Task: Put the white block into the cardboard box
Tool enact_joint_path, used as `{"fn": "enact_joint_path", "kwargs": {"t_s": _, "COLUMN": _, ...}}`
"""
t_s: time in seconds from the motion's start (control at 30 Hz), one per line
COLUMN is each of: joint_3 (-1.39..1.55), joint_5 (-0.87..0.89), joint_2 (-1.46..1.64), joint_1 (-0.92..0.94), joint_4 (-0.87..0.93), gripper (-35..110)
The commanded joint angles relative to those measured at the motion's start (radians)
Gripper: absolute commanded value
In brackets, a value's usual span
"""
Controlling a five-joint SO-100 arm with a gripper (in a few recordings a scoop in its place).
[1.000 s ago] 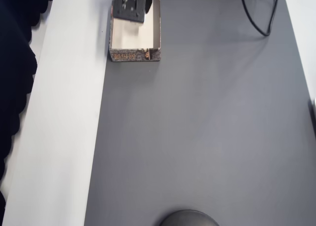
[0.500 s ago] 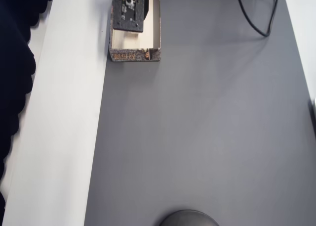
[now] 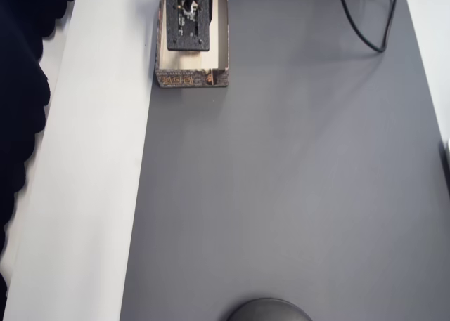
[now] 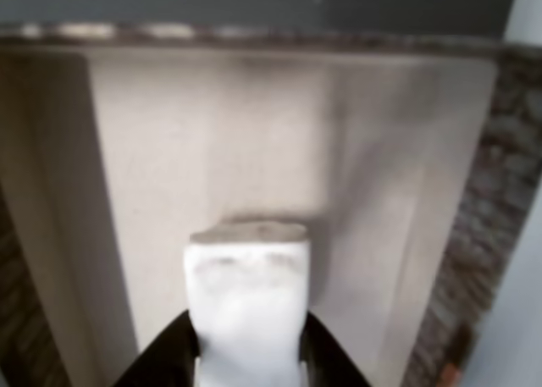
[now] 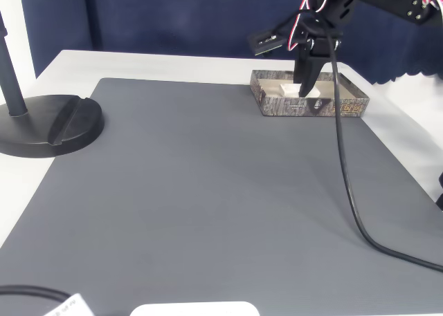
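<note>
Grey matte mat (image 5: 208, 191) carries a shallow cardboard box (image 5: 309, 106) at its far edge.
Black gripper (image 4: 247, 345) clamps the smooth white block (image 4: 247, 298) over the box's cream floor.

- The overhead view looks straight down on the grey mat (image 3: 281, 166), with the cardboard box (image 3: 191, 77) at its top edge.
- The wrist view sits close, facing into the cardboard box (image 4: 254, 150).
- The fixed view looks from low at the table's side across the mat (image 5: 208, 184) toward the cardboard box (image 5: 311, 107) far back.
- All three views share the box.
</note>
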Motion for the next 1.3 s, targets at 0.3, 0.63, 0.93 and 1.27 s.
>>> {"fn": "enact_joint_path", "kwargs": {"t_s": 0.3, "joint_3": -0.095, "joint_5": 0.003, "joint_2": -0.012, "joint_1": -0.002, "joint_4": 0.008, "gripper": -2}}
{"fn": "enact_joint_path", "kwargs": {"t_s": 0.63, "joint_3": -0.106, "joint_5": 0.006, "joint_2": -0.023, "joint_1": -0.003, "joint_4": 0.008, "gripper": 0}}
{"fn": "enact_joint_path", "kwargs": {"t_s": 0.93, "joint_3": -0.144, "joint_5": -0.018, "joint_2": -0.029, "joint_1": 0.002, "joint_4": 0.0, "gripper": 13}}
{"fn": "enact_joint_path", "kwargs": {"t_s": 1.27, "joint_3": -0.156, "joint_5": -0.034, "joint_2": -0.021, "joint_1": 0.002, "joint_4": 0.002, "gripper": 24}}
